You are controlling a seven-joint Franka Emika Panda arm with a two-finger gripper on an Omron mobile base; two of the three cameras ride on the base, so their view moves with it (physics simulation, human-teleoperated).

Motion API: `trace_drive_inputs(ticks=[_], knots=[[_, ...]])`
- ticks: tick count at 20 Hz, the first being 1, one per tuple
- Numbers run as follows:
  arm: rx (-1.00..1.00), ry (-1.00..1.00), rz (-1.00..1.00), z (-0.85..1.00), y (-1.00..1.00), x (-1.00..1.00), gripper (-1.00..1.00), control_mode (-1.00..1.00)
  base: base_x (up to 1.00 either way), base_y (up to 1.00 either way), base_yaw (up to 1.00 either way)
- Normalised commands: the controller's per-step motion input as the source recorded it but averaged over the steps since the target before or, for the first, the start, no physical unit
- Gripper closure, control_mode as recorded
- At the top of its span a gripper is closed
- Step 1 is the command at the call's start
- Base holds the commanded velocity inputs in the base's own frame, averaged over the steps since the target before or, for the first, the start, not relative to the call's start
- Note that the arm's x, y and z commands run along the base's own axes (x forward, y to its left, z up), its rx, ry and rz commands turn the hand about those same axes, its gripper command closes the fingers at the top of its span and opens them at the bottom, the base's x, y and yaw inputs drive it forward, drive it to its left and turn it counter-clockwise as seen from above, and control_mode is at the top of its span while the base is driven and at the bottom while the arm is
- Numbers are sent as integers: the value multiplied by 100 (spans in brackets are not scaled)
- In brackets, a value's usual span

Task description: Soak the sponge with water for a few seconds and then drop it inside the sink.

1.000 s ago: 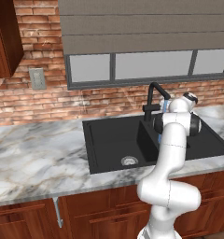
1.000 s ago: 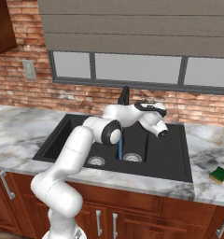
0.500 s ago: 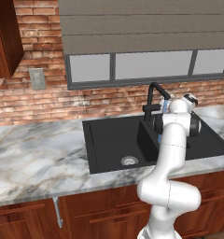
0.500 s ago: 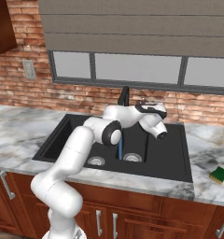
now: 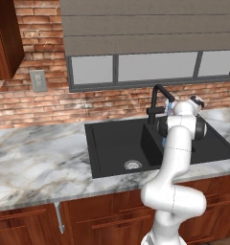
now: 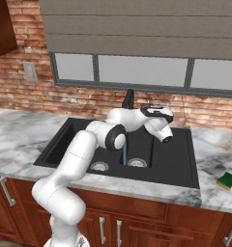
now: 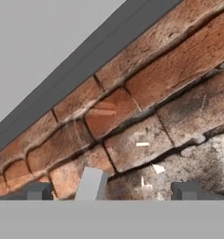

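Note:
The sponge (image 6: 228, 180), yellow with a green top, lies on the marble counter to the right of the sink, far from the hand. The black double-basin sink (image 6: 176, 159) (image 5: 112, 143) has water (image 6: 124, 154) (image 5: 164, 141) running as a thin blue stream from the black faucet (image 6: 129, 99) (image 5: 157, 98) into the smaller basin. My gripper (image 6: 161, 112) (image 7: 113, 191) hovers above the sink by the faucet, facing the brick back wall. Its fingertips (image 7: 39, 191) stand wide apart, open, with a grey piece showing between them.
Marble counter (image 5: 35, 167) runs on both sides of the sink. A brick wall (image 7: 146, 107) and a window frame (image 6: 137, 87) stand close behind the faucet. A wall outlet (image 5: 39, 80) sits at the left. Wooden cabinets (image 6: 137, 222) lie below the counter.
The wrist has turned slightly above the sink. The sponge has stayed in place and the water keeps running.

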Motion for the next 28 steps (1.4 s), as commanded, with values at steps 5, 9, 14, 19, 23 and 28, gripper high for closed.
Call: trace_drive_inputs(ticks=[5,9,14,19,23,28], knots=[[0,0,0,28,0,0,-100,-100,0,0,0],[0,2,0,23,0,0,-100,-100,0,0,0],[0,3,0,26,-2,0,-100,-100,0,0,0],[0,2,0,9,-26,1,-100,-100,0,0,0],[0,3,0,12,-23,0,-100,-100,0,0,0],[0,3,0,12,-11,-1,-100,-100,0,0,0]])
